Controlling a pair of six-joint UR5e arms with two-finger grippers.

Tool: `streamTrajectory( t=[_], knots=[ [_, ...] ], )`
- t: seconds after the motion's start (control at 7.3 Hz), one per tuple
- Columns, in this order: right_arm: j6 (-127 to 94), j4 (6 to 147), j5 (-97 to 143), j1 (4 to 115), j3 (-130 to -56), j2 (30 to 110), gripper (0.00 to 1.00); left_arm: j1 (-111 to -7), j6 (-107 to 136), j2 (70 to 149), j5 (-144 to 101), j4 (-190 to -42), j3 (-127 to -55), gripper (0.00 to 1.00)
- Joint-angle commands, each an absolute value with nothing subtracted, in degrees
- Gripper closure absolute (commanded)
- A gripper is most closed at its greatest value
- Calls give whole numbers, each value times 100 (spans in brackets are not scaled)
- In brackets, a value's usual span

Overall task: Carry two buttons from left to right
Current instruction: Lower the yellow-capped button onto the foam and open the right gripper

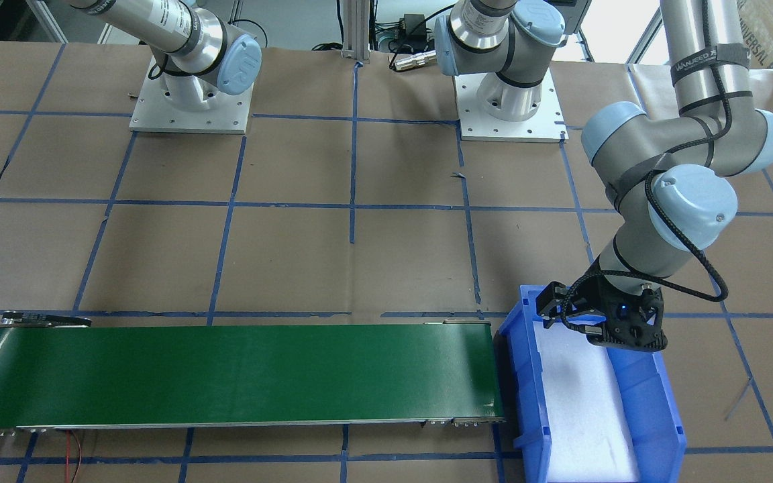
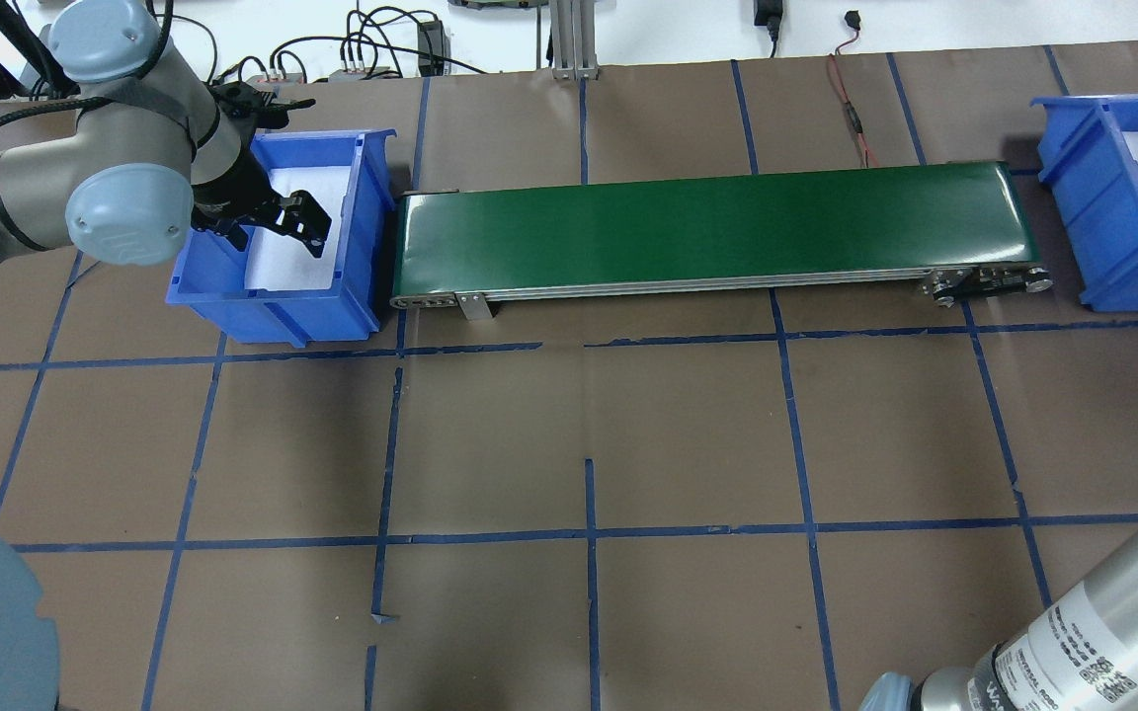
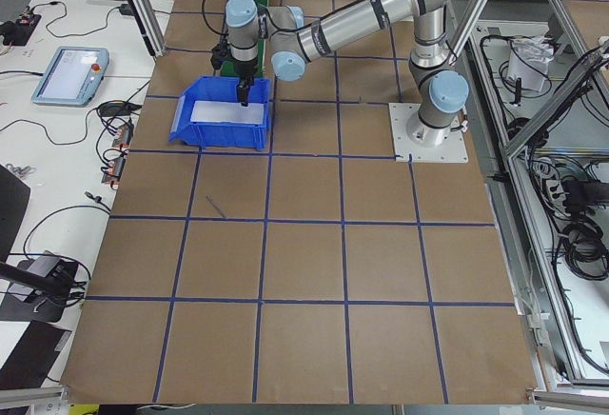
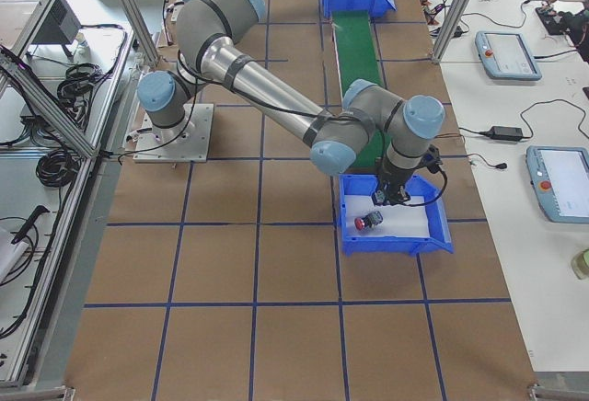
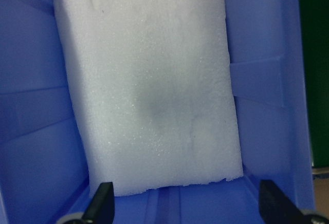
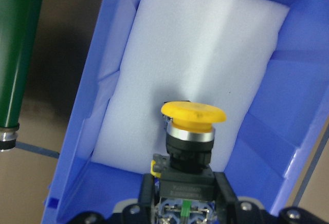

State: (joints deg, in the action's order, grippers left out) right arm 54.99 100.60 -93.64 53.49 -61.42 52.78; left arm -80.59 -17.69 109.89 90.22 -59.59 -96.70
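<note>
Buttons counted: two. The yellow button [image 6: 191, 144], with a black collar under a bright metal ring, sits upright in the right gripper [image 6: 186, 206]. The gripper's fingers [image 6: 145, 196] are clamped on either side of its black block. It hangs over the white foam [image 6: 216, 54] inside the right bin [image 4: 396, 240], about midway between that bin's conveyor-side and far walls. The label on the block is too small to read. The red button [image 4: 368, 222] lies on its side on the same foam, close to the bin's robot-side wall, apart from the gripper.

Blue bins counted: two, one at each end of the single green conveyor belt [image 2: 707, 222]. The left bin [image 2: 371, 197] shows a white foam pad [image 5: 154, 80]. The left gripper [image 2: 287, 219] hangs just above that pad with its jaws spread wide. The fingertips [image 5: 102, 201] are well apart and grip nothing.

Arms counted: two, both mounted on the table [image 2: 579, 415], which is covered in brown paper with a blue tape grid.

Legible markings: "WANJEED" on a strap [image 1: 708, 57] round the left arm, "UNIVERSAL ROBO…" on the right arm's tube [image 2: 1073, 647], and a "UR" mark on a blue joint cap [image 1: 242, 67].
</note>
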Motion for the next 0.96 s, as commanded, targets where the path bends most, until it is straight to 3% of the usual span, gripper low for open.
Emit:
streamTrajectory(
  t=[0.0,0.82],
  knots=[
    [5493,10361,-9360,5483,-5881,4862,92,-7999,-1863,10995,9018,-5871,-9869,0],
    [5476,10600,-9343,5669,-5037,3930,92,-7963,-1855,10837,8938,-5880,-10187,0]
  ],
)
